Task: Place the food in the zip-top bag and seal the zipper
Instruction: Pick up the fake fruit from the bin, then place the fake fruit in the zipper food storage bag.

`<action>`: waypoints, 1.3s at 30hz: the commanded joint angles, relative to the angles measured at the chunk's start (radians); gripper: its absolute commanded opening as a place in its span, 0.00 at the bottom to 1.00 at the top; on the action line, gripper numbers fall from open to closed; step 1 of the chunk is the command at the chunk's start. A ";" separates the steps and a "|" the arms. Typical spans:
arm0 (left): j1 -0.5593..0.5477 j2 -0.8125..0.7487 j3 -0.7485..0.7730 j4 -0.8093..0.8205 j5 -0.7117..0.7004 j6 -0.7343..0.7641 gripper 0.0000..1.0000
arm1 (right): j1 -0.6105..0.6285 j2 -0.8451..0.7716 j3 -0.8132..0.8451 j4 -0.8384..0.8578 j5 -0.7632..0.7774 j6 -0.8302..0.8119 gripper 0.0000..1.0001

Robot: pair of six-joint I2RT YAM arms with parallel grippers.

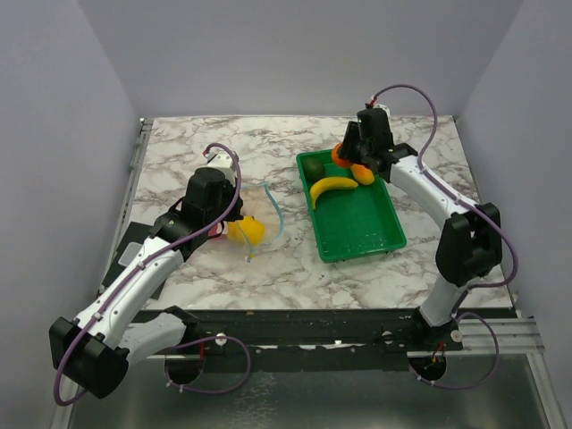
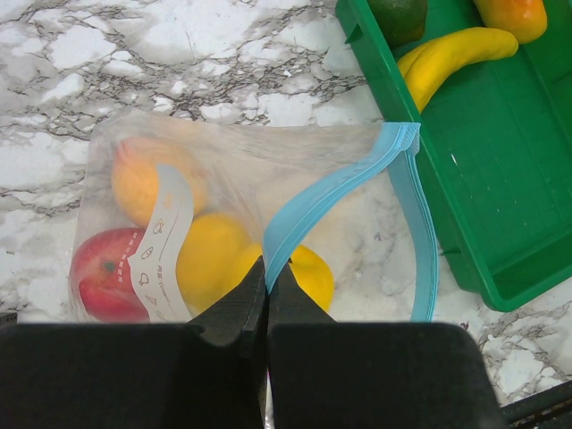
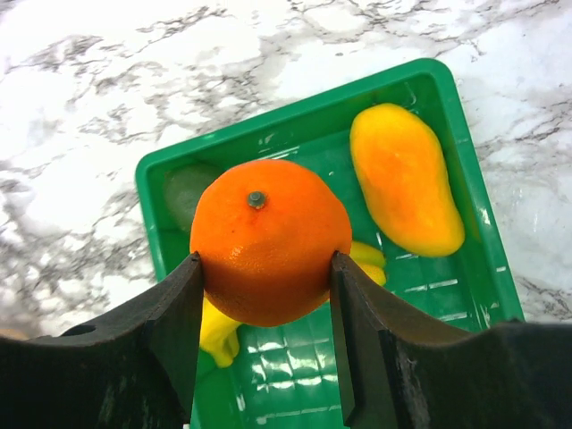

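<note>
The bag (image 2: 268, 161), lying on the counter (image 2: 179, 54) with fruit (image 2: 210, 259) inside, is being gripped at its zipper (image 2: 340, 183) by the left hand (image 2: 266, 273), pressed together, apparently so that the mouth is being propped open. An orange (image 3: 268, 237) is being pinched by the right hand (image 3: 265, 268) over the tray (image 3: 147, 206), presumably for transfer.

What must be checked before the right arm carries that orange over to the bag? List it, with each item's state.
1. Right gripper shut on the orange, gripping it on two opposite sides: ok.
2. Left gripper shut on the zipper, pinning the zip-top bag: ok.
3. Bag mouth open, the two blue strips apart: ok.
4. Room in the bag beside the fruits already inside: cannot tell.
5. Orange lifted off the green tray: ok.
</note>
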 commanded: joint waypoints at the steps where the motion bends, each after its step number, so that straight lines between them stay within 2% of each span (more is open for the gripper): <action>1: 0.007 -0.012 -0.011 0.010 -0.010 0.006 0.00 | -0.005 -0.113 -0.090 0.049 -0.090 0.033 0.23; 22: 0.007 -0.012 -0.012 0.010 -0.012 0.007 0.00 | 0.052 -0.566 -0.403 0.117 -0.424 0.077 0.23; 33: 0.007 -0.009 -0.013 0.010 -0.022 0.009 0.00 | 0.113 -0.657 -0.480 0.174 -0.665 0.094 0.23; 39: 0.007 -0.007 -0.013 0.010 -0.024 0.009 0.00 | 0.223 -0.640 -0.457 0.180 -0.659 0.080 0.23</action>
